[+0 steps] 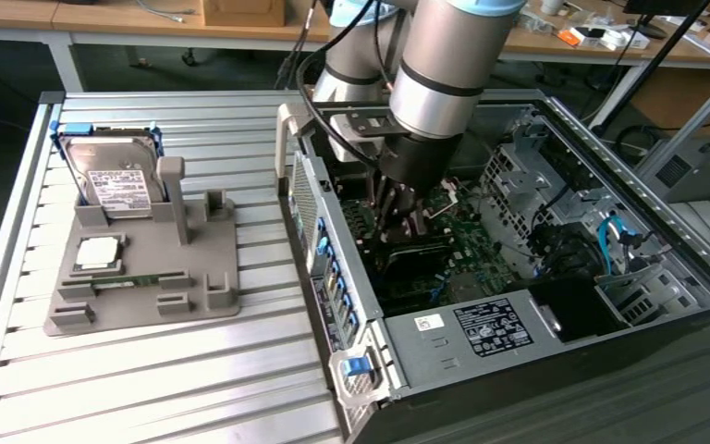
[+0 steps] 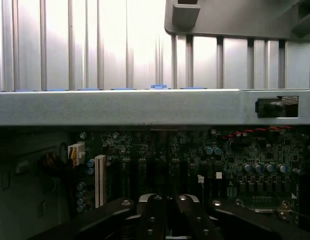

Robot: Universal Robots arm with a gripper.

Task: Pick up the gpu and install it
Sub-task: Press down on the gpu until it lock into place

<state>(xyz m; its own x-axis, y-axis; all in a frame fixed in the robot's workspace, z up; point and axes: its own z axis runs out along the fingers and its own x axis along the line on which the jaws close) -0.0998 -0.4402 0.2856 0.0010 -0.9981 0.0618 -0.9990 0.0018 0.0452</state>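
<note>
You have a ribbed aluminium bench (image 1: 145,370) carrying everything. The open desktop computer case (image 1: 688,277) lies on its side along the bench edge at the exterior view's right, its interior facing up. The robot arm (image 1: 447,65) comes down from the bench's far edge and reaches into the case's far half.

Near the bench edge at the exterior view's left sits your grey parts fixture (image 1: 226,245). A hard drive (image 1: 115,180) with a white label stands tilted in the fixture's far corner. A square processor (image 1: 96,252) lies flat in a pocket nearer you, and a narrow green memory stick (image 1: 145,278) lies just beside it.

Inside the case, the power supply (image 1: 491,328) with its label fills the near corner, and the motherboard (image 1: 454,259) covers the floor beyond it.

The gripper (image 1: 395,208) is inside the case, well above the motherboard by the wall that faces the fixture. In the wrist view its jaws are clenched together, with the fingertips (image 2: 155,212) meeting over the row of expansion slots, to one side of a white slot (image 2: 99,180).

You cannot tell the gpu apart from the dark boards under the fingers, so whether it is seated stays unclear, but it is not grasped.
</note>
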